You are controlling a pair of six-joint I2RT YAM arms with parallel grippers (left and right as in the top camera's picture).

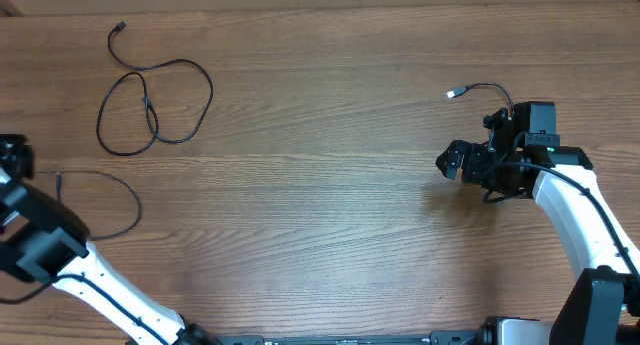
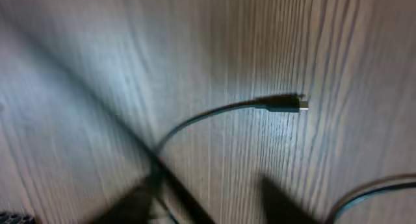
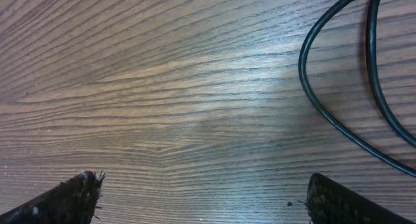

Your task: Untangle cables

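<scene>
Right gripper [image 3: 201, 185] spread wide, empty. Left gripper [image 2: 209, 185] blurred, partly open, empty. Cables [image 1: 150, 100] lie apart. Suggest: centre right over nearby cord [image 3: 301, 65], pinch mid-run, not plug.

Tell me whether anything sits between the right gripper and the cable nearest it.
Nothing visible does. In the right wrist view, only bare wood of the table separates the open right gripper from the cable, which curves ahead of the fingers at the picture's upper right.

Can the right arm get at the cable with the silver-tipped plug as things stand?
Likely yes: that cable lies loose on the table right beside the right gripper, whose jaws are open, with nothing between them.
</scene>
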